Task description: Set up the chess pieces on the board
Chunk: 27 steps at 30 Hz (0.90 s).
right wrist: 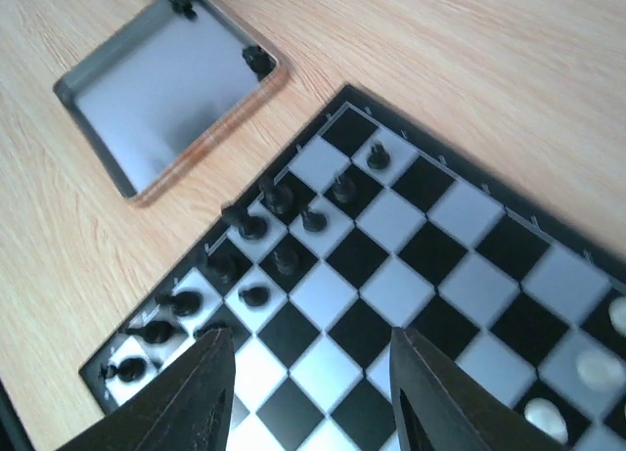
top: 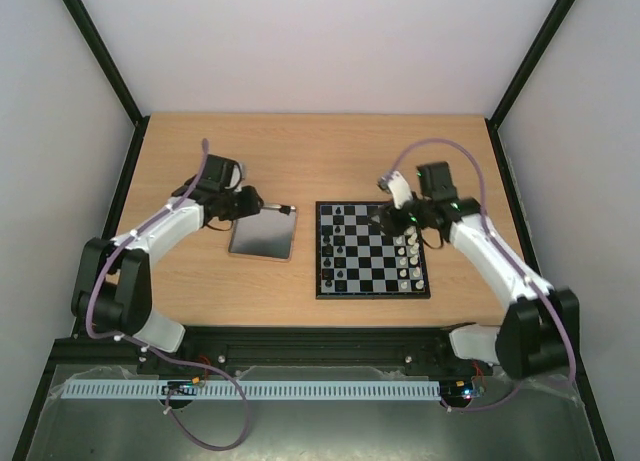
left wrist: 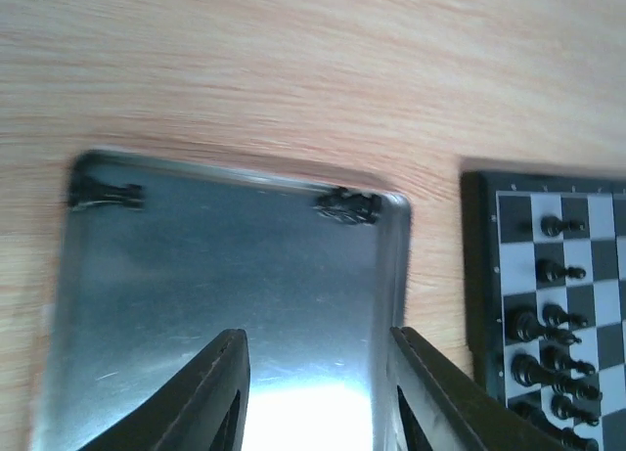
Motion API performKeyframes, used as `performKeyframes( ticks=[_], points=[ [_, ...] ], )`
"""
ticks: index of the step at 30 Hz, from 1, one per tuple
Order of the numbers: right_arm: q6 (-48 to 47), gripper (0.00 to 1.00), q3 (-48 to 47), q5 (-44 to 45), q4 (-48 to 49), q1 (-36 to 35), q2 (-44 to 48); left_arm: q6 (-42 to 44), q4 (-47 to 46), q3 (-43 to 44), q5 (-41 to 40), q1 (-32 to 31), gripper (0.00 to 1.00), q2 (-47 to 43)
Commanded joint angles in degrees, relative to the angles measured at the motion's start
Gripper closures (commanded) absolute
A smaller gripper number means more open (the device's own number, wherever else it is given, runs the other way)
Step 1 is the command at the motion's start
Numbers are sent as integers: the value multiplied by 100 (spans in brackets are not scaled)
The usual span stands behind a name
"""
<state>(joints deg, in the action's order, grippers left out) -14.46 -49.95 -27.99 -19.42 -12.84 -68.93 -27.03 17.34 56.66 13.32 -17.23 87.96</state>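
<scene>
The chequered board (top: 372, 249) lies right of centre on the table. Several tiny black chess pieces (right wrist: 252, 223) stand along its left side, also seen in the left wrist view (left wrist: 548, 324). Two more black pieces lie in the far corners of the metal tray (left wrist: 347, 205), (left wrist: 106, 192). My left gripper (left wrist: 315, 373) is open and empty, raised above the tray's far left corner. My right gripper (right wrist: 311, 363) is open and empty above the board's squares near the black pieces.
The shiny grey metal tray (top: 262, 234) lies left of the board on the wooden table (top: 300, 151). Cream pieces (top: 410, 256) stand along the board's right side. Black frame posts and grey walls close in the table.
</scene>
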Motion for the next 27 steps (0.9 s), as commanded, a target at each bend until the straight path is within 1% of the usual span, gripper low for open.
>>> performKeyframes(
  ticks=[1, 2, 6, 8, 11, 17, 22, 27],
  points=[
    [-480, 57, -1343, 739, -740, -785, -1133, -157, 32, -328, 337, 661, 55, -569],
    [-487, 57, -1592, 841, -766, -971, -1357, -140, 42, -440, 470, 893, 53, -646],
    [-560, 58, -2482, 1122, -873, -1493, -2196, -121, -30, -909, 966, 1475, 47, -871],
    [-619, 57, -2846, 1287, -945, -1754, -2615, -80, -65, -1092, 1094, 1649, 45, -894],
    [-581, 56, -3386, 1435, -1051, -2046, -3253, -39, -139, -1306, 1094, 1804, 45, -853],
    [-338, 57, -4388, 1660, -1248, -2481, -4382, 85, -380, -1574, 1004, 1850, 47, -744],
    [-260, 59, -5087, 1688, -1420, -2683, -5206, 123, -425, -1556, 864, 1851, 48, -669],
    [-242, 59, -5692, 1757, -1522, -2874, -5766, 97, -470, -1556, 1014, 1846, 48, -478]
  ],
)
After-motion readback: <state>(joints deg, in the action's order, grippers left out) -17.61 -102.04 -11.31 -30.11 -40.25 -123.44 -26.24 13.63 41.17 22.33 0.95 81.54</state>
